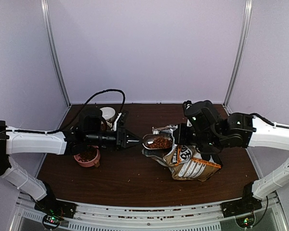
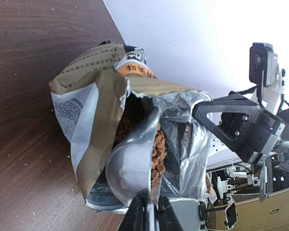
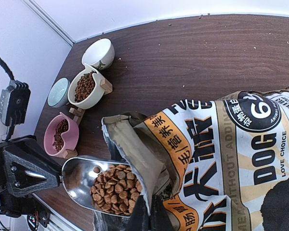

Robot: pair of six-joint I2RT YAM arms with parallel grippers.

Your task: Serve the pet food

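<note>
Top view, left pincer [image 1: 128, 140]: closed on the handle of a scoop [image 1: 148, 141] held at the bag's mouth.
Top view, pet food [image 1: 161, 143]: heaped in the scoop; more lies in a pink bowl [image 1: 88, 158] beside the left arm.
Top view, bag [image 1: 195, 164]: lying on the worktop [image 1: 125, 180], with the right pincer [image 1: 177, 136] at its opening.
Left wrist, scoop: inside the torn foil opening, kibble on its far side.
Right wrist, right pincer: clamped on the bag's folded lip.
Right wrist, white bowl [image 3: 86, 86]: holds kibble, standing near the pink bowl.

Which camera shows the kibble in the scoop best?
Right wrist view: the kibble lies open in the scoop, pieces distinct. The top view shows a small brown patch; the left wrist only a sliver beside the scoop's underside.
</note>
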